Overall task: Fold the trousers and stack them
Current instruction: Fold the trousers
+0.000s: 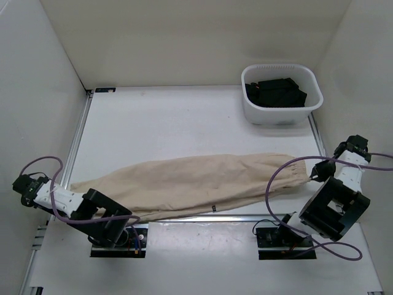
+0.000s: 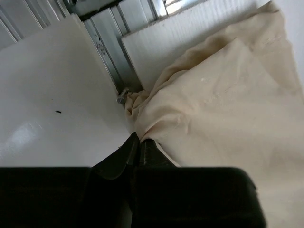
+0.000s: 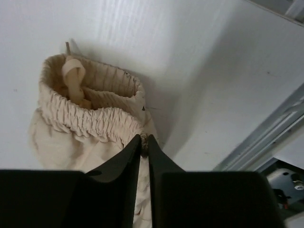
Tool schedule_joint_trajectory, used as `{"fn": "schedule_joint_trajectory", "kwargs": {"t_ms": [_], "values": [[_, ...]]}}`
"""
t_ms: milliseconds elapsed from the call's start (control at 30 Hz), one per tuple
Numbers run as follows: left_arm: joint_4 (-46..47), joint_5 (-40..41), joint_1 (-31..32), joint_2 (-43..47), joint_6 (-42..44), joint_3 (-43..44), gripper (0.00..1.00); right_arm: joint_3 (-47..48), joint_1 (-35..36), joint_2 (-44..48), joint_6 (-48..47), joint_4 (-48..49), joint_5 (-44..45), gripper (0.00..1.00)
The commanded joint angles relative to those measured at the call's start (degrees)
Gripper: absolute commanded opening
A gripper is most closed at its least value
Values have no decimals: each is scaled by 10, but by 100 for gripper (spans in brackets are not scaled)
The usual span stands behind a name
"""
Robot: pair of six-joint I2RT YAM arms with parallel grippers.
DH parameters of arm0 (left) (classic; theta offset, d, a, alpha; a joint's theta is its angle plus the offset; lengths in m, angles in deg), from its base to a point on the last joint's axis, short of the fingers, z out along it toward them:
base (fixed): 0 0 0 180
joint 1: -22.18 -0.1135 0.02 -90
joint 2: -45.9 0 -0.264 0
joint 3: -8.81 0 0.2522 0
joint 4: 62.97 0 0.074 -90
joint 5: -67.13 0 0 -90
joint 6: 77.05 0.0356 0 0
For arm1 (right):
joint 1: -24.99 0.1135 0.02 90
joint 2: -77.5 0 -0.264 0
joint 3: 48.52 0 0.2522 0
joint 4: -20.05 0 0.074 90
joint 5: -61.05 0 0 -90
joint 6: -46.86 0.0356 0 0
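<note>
The beige trousers [image 1: 184, 184] lie stretched lengthwise across the near part of the table, cuffs at the left and gathered waistband [image 1: 299, 169] at the right. A small dark tag [image 1: 213, 209] shows on the near edge. My left gripper [image 2: 138, 137] is shut on the cuff end of the trousers [image 2: 228, 95], at the table's left edge; from above it [image 1: 73, 189] is mostly hidden by its own arm. My right gripper [image 3: 145, 140] is shut on the elastic waistband [image 3: 85, 123], whose opening faces the camera with a drawstring [image 3: 73, 78] inside. From above, the right gripper [image 1: 315, 172] is at the waist end.
A white basket [image 1: 307, 109] holding black garments [image 1: 276, 91] stands at the back right. Metal rails run along the table's left edge [image 1: 77, 141] and near edge [image 1: 245, 216]. White walls enclose the table on three sides.
</note>
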Motion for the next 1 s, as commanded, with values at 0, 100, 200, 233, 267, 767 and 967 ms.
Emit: {"fn": "schedule_joint_trajectory", "kwargs": {"t_ms": [0, 100, 200, 233, 267, 767, 967], "values": [[55, 30, -4, 7, 3, -22, 14, -8, -8, -10, -19, 14, 28, 18], [75, 44, -9, -5, 3, -22, 14, 2, -8, -10, -31, 14, 48, 31], [75, 68, -9, -19, 3, -22, 19, 21, -8, -16, -39, -2, 77, 53], [75, 75, -9, -26, 3, -22, 26, 28, -8, -16, -46, -2, 72, 58], [75, 82, -15, -26, 3, -22, 38, 29, -8, -16, -46, -2, 56, 62], [-102, -136, 50, 139, 3, 91, 81, 111, 461, 47, 63, -75, 373, 66], [-81, -92, 75, 91, 3, -3, 78, 51, 552, -47, 135, -9, 320, 58]]}}
